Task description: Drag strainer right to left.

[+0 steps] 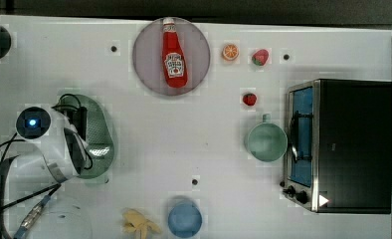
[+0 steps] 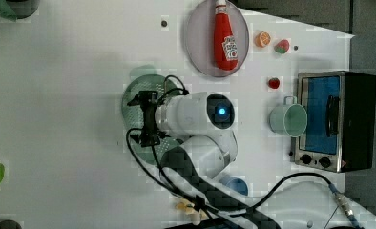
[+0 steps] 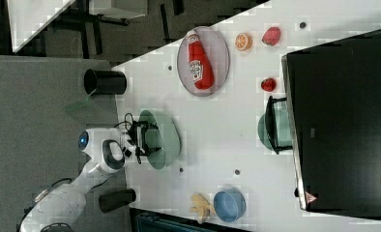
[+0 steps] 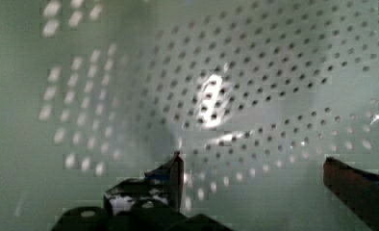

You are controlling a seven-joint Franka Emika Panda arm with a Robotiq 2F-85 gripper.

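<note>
A white table (image 1: 149,149) is carrying the scene, with the pale green strainer (image 1: 102,132) sitting near the top view's left edge, partly under the robot arm (image 1: 59,144). The gripper (image 4: 252,171) is reaching down inside the strainer with its jaws standing wide, holding nothing, the holed wall filling the wrist view. The strainer is looking like light, stiff, smooth plastic, likely to slide easily, so pressing against its inner wall or hooking the rim seems the best hold. A plate (image 1: 201,47) bearing a ketchup bottle (image 1: 174,55) is lying well apart, as are a green cup (image 1: 266,142), a toaster oven (image 1: 350,144), a blue bowl (image 1: 184,219) and a banana (image 1: 139,224), none crowding the strainer
</note>
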